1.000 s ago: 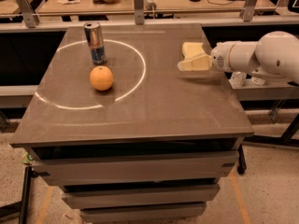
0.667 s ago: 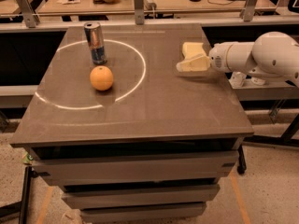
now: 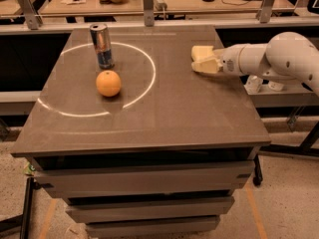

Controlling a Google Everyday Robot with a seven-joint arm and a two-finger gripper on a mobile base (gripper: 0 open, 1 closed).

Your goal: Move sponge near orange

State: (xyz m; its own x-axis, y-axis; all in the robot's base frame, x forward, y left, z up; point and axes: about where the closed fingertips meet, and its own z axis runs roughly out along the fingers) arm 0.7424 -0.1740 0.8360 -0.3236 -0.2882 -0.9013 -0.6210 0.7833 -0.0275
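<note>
Sponge (image 3: pixel 202 66) sat in the upper right of the frame, part of a pale yellow cluster at the tip of the gripper (image 3: pixel 204 59), low over the far right part of the table (image 3: pixel 174 118). It was well apart from the orange (image 3: pixel 108 83).

That dark table filled the middle of the frame and looked the same as a second before. The white arm (image 3: pixel 291 59) reached in from the right edge. Its big rounded joint had crept slightly to the left since the earlier frames. A thin white ring (image 3: pixel 154 73) marked the tabletop on the left half, as before. Inside the ring, toward the upper left, the silver-blue can (image 3: pixel 102 46) stood upright where it had stood earlier. The orange lay just in front of it, close to it and a little to the right, also unmoved.

The gripper pointed left, toward the ring, and lay just outside the ring's right side, in almost the same spot as a second ago. Whether it was spread or clamped on the sponge could not be told, since both showed the same pale yellow.
</note>
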